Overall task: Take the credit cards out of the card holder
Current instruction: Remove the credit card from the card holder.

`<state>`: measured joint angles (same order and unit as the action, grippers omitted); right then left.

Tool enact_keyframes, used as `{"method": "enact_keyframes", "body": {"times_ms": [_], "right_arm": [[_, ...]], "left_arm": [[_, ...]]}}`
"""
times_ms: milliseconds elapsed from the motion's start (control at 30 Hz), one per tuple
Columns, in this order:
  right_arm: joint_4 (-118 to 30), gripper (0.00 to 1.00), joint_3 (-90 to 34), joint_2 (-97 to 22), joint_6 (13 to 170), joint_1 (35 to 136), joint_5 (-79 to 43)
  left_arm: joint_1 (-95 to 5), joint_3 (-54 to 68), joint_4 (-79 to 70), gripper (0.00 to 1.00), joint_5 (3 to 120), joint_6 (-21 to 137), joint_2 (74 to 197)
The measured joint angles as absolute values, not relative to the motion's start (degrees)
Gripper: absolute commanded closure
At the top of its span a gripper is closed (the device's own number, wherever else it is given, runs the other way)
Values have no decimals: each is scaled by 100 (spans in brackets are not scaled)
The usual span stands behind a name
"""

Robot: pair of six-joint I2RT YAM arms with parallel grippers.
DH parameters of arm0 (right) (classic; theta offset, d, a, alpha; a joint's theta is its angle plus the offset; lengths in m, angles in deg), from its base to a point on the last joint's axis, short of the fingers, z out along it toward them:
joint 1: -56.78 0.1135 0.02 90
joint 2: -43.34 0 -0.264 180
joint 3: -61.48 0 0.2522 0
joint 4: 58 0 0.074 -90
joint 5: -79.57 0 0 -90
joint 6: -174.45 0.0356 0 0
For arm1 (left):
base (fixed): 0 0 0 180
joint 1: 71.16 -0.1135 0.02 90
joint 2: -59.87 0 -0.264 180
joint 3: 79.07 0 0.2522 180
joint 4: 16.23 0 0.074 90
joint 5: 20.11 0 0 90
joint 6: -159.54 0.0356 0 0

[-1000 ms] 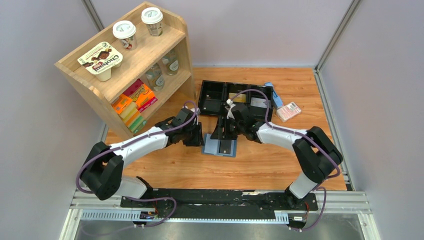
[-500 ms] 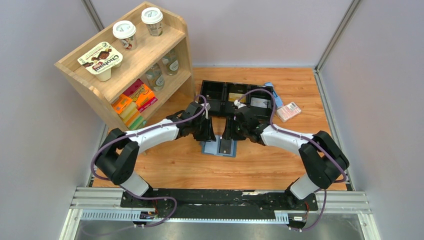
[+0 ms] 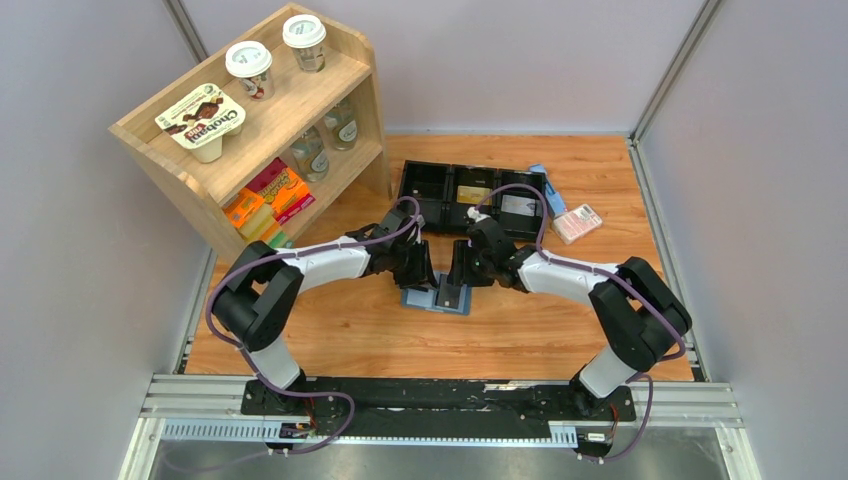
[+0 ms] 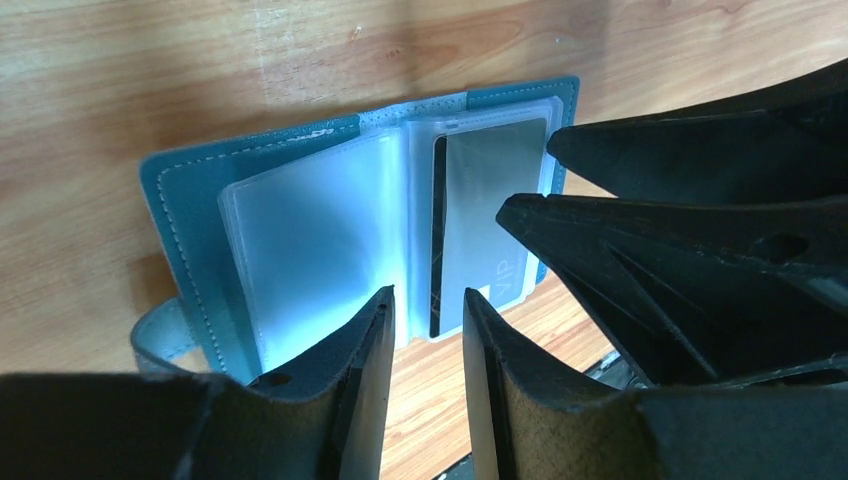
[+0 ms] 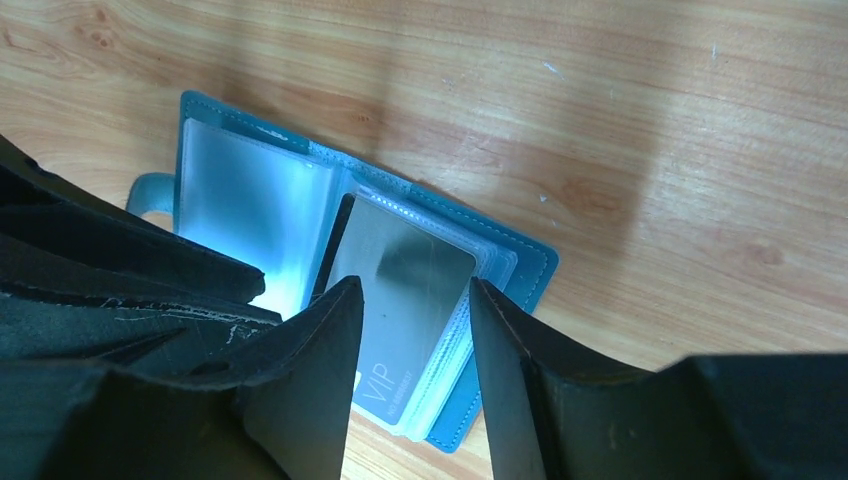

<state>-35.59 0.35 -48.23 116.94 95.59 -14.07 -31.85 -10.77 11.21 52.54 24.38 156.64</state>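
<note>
The teal-blue card holder [image 3: 424, 298] lies open on the wooden table, its clear sleeves up. In the left wrist view the card holder [image 4: 185, 225] shows an empty sleeve on the left and a dark credit card [image 4: 490, 200] marked "VIP" in the right sleeve. In the right wrist view the same credit card [image 5: 405, 270] lies in the card holder [image 5: 525, 265]. My left gripper [image 3: 420, 276] [image 4: 428, 300] hovers open and empty over the holder's near edge at the spine. My right gripper [image 3: 456, 281] [image 5: 415, 290] is open, its jaws on either side of the card from above.
A long black three-compartment tray [image 3: 424, 178] behind the holder has a gold card [image 3: 467, 194] and a whitish card [image 3: 517, 205]. A pink-white packet [image 3: 578, 222] lies to its right. A wooden shelf [image 3: 330, 95] with cups and boxes stands at the back left.
My left arm has swung right and my right gripper has shifted slightly, so both grippers now meet close together over the open holder. The holder has not moved.
</note>
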Motion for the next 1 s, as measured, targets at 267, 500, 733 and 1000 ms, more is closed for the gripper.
{"method": "enact_keyframes", "body": {"times_ms": [267,500,733,1000], "right_arm": [[-3712,53,118,-4838,11703,9559,-1603],[-3957,53,249,-4841,11723,9553,-1748],[-4469,55,476,-4841,11825,9478,-1971],[-4877,56,625,-4862,11963,9376,-2178]], "left_arm": [[-3185,-1088,948,60,5139,2199,15835],[-3185,-1219,808,61,5156,2009,15837],[-3229,-1527,458,74,5049,1727,15835],[-3251,-1991,-197,94,4894,1393,15690]]}}
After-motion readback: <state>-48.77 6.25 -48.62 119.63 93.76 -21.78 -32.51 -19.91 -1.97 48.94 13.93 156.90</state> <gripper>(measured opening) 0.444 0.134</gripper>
